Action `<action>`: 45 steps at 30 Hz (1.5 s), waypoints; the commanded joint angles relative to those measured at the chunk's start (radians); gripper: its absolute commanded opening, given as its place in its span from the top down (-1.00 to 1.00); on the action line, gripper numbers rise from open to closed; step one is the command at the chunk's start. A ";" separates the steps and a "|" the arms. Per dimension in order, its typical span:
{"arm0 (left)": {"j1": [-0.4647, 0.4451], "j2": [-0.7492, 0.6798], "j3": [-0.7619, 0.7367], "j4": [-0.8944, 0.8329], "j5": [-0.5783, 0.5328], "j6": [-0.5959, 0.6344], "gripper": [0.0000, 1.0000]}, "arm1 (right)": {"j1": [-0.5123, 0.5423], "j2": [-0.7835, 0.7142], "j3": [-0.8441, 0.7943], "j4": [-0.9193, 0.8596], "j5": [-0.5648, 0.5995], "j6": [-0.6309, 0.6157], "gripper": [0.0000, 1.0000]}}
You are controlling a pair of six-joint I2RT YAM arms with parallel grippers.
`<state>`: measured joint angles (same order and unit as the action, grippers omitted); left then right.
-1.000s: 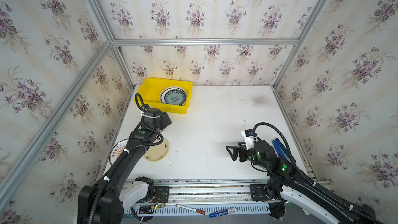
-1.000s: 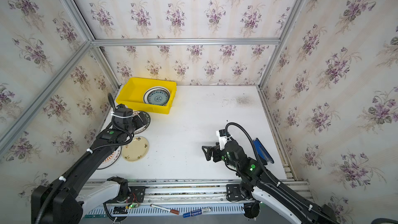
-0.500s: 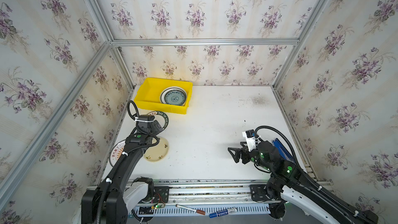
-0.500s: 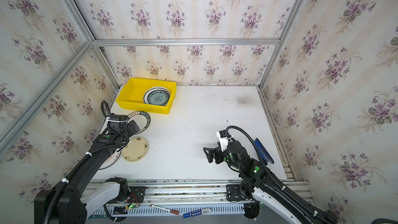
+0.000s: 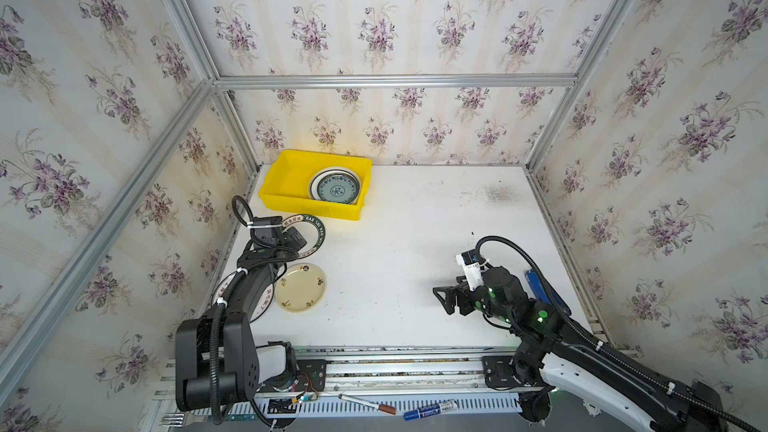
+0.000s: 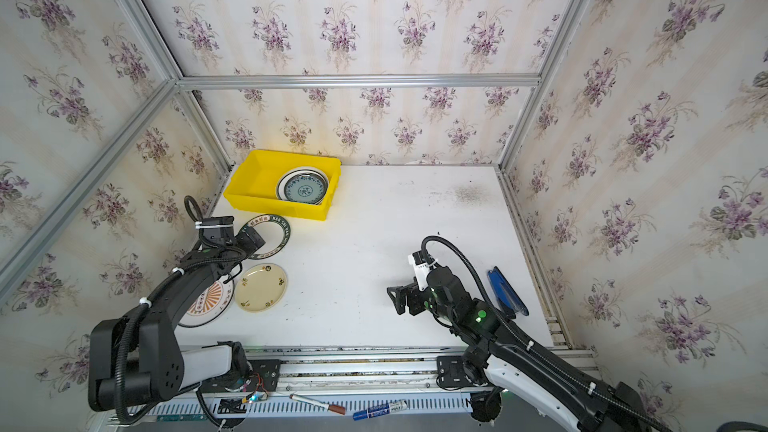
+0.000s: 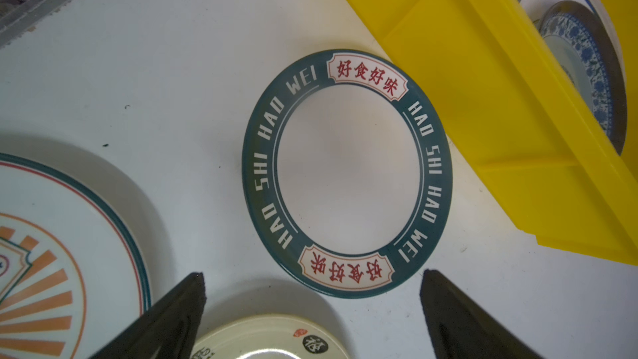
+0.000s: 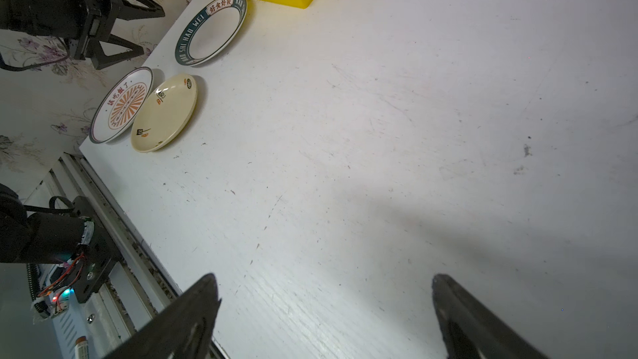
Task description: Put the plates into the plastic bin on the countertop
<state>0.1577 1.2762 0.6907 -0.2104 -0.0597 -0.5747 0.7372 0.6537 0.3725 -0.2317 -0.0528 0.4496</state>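
Yellow bin point(image 5: 286, 184) lengthwise by back wall point(image 5: 395, 126), grn-rim plate point(image 7: 347, 174) flat

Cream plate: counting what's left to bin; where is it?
In both top views, the cream plate lies left on the countertop, beside the sunburst plate, nearer its front edge than the green-rimmed plate.

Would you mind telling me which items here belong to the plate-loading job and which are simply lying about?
Job: yellow bin, stacked plates inside it, and on the countertop the green-rimmed plate, cream plate, sunburst plate.

Lying about: blue flat object at the right edge, blue marker, red-capped pen, fork by the front rail.
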 commanded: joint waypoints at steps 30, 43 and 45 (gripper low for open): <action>0.112 0.140 -0.034 0.196 0.149 -0.110 -0.21 | -0.003 -0.198 0.012 -0.205 0.079 0.035 -0.96; 0.161 0.176 -0.032 0.187 0.122 -0.113 -0.27 | -0.005 -0.175 0.016 -0.201 0.093 0.041 -0.96; 0.164 0.198 -0.021 0.188 0.132 -0.113 -0.27 | -0.006 -0.174 0.017 -0.204 0.094 0.040 -0.96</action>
<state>0.3195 1.4582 0.6579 -0.0345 0.0692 -0.6811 0.7326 0.4774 0.3779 -0.4381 0.0246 0.4824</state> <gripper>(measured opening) 0.636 0.977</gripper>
